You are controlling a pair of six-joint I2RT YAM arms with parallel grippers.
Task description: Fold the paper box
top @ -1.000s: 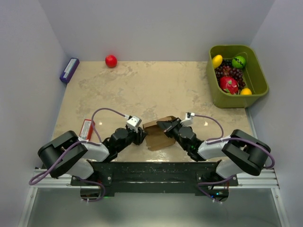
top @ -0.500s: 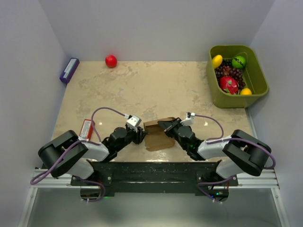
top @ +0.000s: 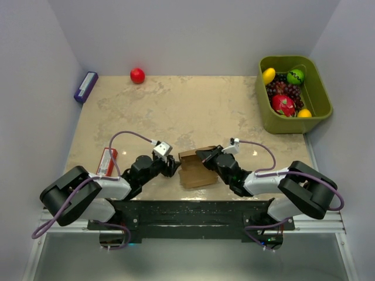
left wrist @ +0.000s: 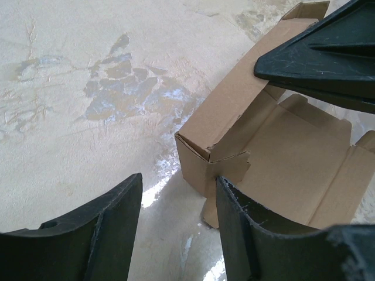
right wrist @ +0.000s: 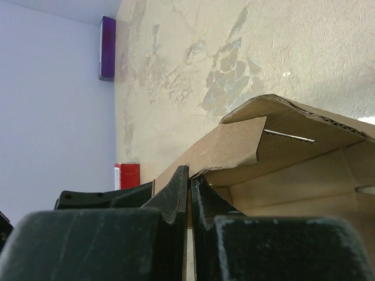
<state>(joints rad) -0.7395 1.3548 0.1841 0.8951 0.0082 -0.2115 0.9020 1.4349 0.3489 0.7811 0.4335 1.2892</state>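
Marble surface (top: 176, 105), near edge: box (top: 196, 172) half-formed, flaps loose. Right tool (top: 203, 158) pressed together, pinching thin box wall. Left tool (top: 174, 170) spread, empty, just beside corner flap. Risk: left push slides box or buckles pinched wall.

paper box (top: 196, 172) sits near the bench's (top: 176, 111) front edge, left hand (top: 174, 170) just left of it, right hand (top: 203, 158) on its right side

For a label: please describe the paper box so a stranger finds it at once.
On the beige table, look at the near edge, between the left arm and right arm. The paper box is plain brown cardboard with open flaps, unlike the red packet.
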